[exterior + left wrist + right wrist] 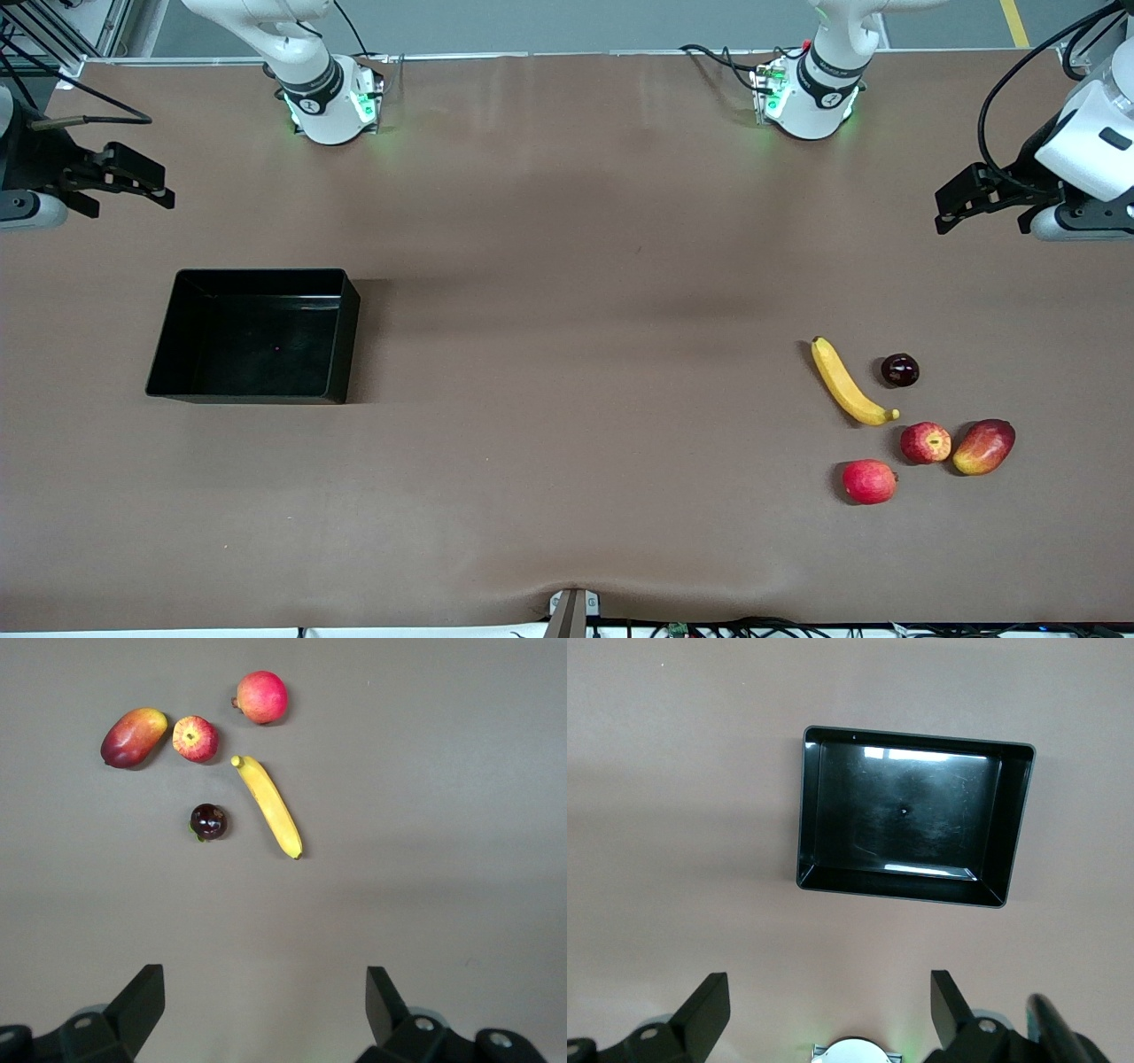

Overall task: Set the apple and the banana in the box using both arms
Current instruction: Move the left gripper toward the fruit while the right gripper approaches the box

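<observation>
The left gripper [983, 199], fingers spread and empty like the right gripper's [133, 182], hangs nearest the banana [849, 383], which lies diagonally at lower right.

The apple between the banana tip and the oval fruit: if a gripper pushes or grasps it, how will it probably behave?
The apple looks round, so a push would likely roll it, perhaps into the oval red-and-yellow fruit close beside it. Its skin looks smooth, so the fingers may slip unless centred. It seems small enough for the open left gripper.
</observation>
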